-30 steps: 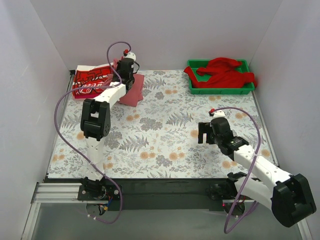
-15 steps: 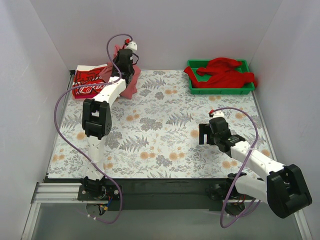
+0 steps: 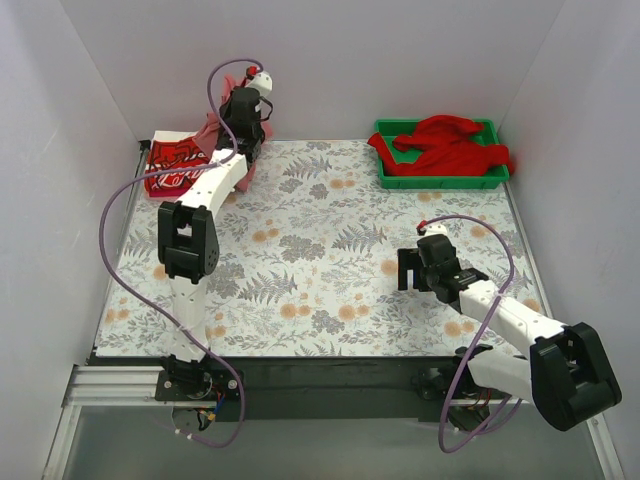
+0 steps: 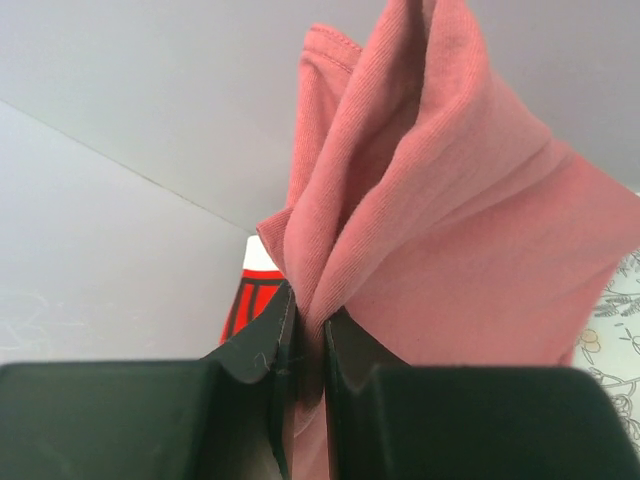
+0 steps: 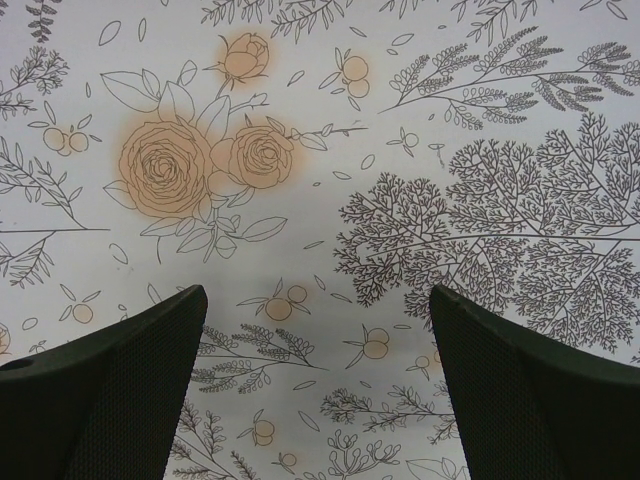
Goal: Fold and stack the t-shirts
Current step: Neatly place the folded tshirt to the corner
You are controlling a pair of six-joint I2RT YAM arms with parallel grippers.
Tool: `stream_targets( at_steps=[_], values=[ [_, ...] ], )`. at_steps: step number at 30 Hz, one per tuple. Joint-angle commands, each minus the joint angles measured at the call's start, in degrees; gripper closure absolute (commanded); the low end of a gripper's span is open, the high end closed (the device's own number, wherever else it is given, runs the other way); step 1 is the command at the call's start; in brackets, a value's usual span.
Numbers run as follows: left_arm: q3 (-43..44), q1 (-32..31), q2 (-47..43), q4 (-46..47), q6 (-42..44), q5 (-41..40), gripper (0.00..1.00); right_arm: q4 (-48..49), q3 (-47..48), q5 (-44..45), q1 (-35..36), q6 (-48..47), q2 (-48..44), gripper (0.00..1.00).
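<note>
Left wrist: salmon-pink t-shirt (image 4: 450, 230), pinched by left fingers (image 4: 255, 360), extends straight ahead.

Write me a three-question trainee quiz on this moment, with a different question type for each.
1. True or false: the right gripper is shut on cloth.
2. Multiple choice: what is the left gripper shut on? A. the salmon-pink t-shirt; B. a white towel; C. nothing.
3. Short answer: where does the bright red t-shirt lie?

Key:
1. False. Its jaws stand wide open over the bare floral table.
2. A. The cloth is pinched between the jaws near the back left corner.
3. In the green tray at the far right, with some cloth draped over the rim.
</note>
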Motion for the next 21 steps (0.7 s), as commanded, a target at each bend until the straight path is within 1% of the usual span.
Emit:
stream_targets(
  at_steps=[1, 10, 11, 15, 20, 21],
  values=[
    [1.9, 0.2, -9.3, 4.4, 3.0, -0.3, 1.00, 0.5, 1.7, 0.5, -0.1, 0.1, 1.2, 0.02],
    [0.7, 0.4, -11.8, 8.1, 4.4, -1.9, 1.00, 0.3, 1.9, -0.1, -0.2, 0.0, 1.7, 0.02],
    [0.1, 0.5, -12.1, 8.5, 5.9, -2.0, 1.00, 0.2, 1.8, 0.0, -0.1, 0.0, 1.5, 0.02],
    [-1.4, 0.9, -12.8, 8.8, 5.0, -2.9, 1.00, 0.3, 1.7, 0.1, -0.2, 0.1, 0.9, 0.02],
    [-4.2, 2.9, -12.3, 10.3, 5.0, -4.3, 1.00, 0.2, 1.6, 0.3, -0.2, 0.1, 1.0, 0.02],
    [-4.2, 3.3, -11.8, 9.3, 3.4, -4.2, 1.00, 0.2, 1.6, 0.4, -0.2, 0.1, 1.0, 0.02]
  ],
)
